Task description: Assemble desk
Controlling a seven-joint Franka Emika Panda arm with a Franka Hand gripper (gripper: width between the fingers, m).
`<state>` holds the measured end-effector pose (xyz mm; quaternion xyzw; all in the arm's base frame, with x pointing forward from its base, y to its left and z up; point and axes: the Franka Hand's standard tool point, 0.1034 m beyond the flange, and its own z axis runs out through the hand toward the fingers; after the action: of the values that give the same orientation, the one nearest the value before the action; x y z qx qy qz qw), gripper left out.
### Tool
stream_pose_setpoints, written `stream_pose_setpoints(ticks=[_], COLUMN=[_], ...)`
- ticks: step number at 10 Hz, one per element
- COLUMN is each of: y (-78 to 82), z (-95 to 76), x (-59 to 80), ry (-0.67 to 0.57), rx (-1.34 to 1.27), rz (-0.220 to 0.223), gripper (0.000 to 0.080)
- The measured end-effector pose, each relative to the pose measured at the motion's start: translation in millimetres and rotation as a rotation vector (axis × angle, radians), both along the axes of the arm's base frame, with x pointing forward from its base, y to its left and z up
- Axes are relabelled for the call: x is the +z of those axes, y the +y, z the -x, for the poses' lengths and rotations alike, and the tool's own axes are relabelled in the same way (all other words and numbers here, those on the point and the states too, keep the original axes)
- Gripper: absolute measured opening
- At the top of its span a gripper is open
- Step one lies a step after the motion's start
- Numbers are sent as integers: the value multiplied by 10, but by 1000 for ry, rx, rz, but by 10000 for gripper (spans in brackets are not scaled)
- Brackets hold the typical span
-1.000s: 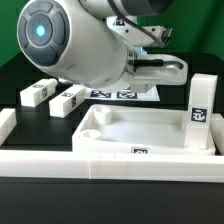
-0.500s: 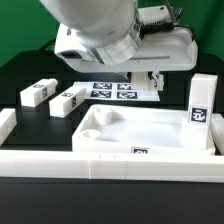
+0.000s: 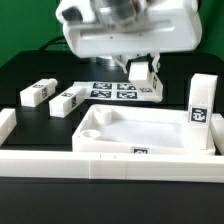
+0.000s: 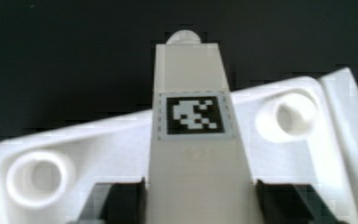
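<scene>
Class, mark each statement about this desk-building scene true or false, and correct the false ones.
1. The gripper is shut on the held leg. True.
2. The held leg has no tag. False: the wrist view shows a black-and-white tag on it.
3. Two loose legs lie on the table at the exterior view's left. True.
4. Four legs stand on the desk top. False: only one upright leg stands there, at its corner on the exterior view's right.
</scene>
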<state>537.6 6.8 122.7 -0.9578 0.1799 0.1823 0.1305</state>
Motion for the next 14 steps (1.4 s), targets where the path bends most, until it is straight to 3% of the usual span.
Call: stream_pose_setpoints(ticks=[1,2,4,6,8,10,13,14], y=[-1,28,40,7,-128,-224,-223,-256], z=[-108,-18,-74,-72,-322,-442,-456,-520], x=[157,151,129,156,354,341,330,341], ry=[-102,-127,-273,-266,-288,-346,-363,-406], rx=[-14,-16,-39,-20,7,85,77,95], rz=[31,44,108,112,120,146,154,179], gripper=[290,290,290,290,290,290,290,290])
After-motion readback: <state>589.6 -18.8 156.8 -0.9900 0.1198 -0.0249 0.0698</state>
